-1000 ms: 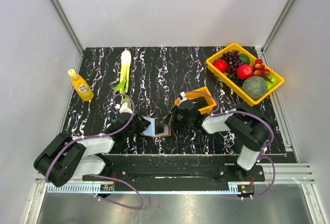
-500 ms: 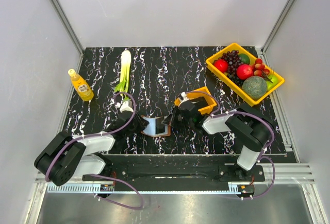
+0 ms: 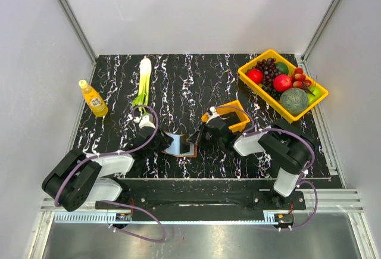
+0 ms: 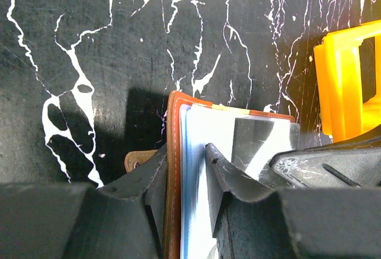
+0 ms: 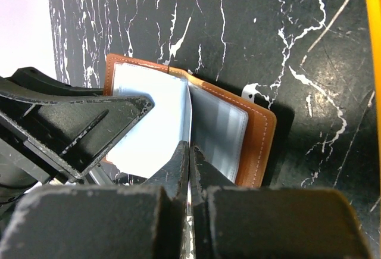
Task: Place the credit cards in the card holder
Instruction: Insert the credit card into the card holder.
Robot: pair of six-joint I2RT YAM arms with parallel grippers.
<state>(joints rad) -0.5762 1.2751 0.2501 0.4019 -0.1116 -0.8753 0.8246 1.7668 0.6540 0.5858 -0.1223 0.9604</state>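
**Wallet propped open at the near edge, both sets of fingers on it**

The card holder [image 5: 257, 146] sits on the table [image 3: 178, 86] by the middle of its near edge, spread open like a book; it looks light and floppy, soft at the fold and likely to spring shut, so I'd hold it by a flap's outer edge.

Pale blue, clear plastic sleeves lie against the left flap; thin, floppy and slick by the look of them.

My left gripper [image 4: 186, 153] is clamped across that flap, one finger outside on the brown, the other on the blue face; my right gripper [image 5: 189, 146] is pressed fully together on a pale leaf [image 5: 190, 113] standing at the fold.

Card or clear sleeve? I can't tell; it shows edge-on. The orange bin [image 4: 348, 86] stands just beside, to the right.

My own fingers hide the wallet's near half; glare washes the sleeves; how many cards are in, I can't count.
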